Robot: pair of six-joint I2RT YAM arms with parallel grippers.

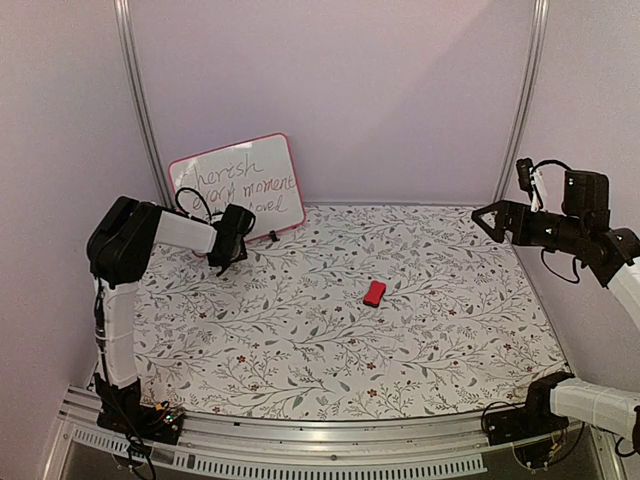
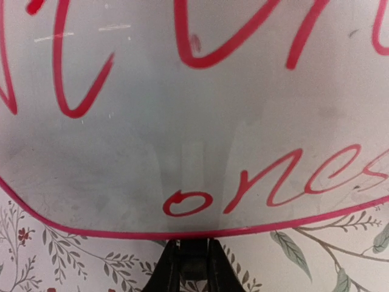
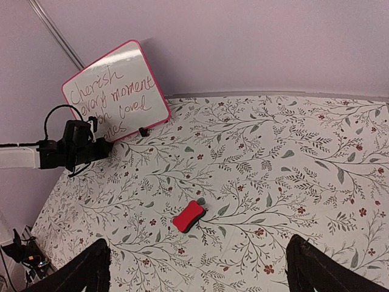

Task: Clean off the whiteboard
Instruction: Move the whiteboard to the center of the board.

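Rectangular white board with thin pink-red frame [image 1: 240, 186], writing intact, leans far left, directly ahead of left pincer [image 2: 192, 258], which is closed on its lower edge. Right pincer [image 3: 196, 244] spread wide, well apart. Small red eraser block [image 1: 374, 292] lies between them.

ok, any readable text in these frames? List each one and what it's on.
All of it is red handwriting on the white rectangular whiteboard with a pink-red frame:
"Cherish"
"every moment"
"with loved" (first word unclear)
"ones" (clearest in the left wrist view)
Small red eraser block: no text visible.
Nothing else is readable in any view.
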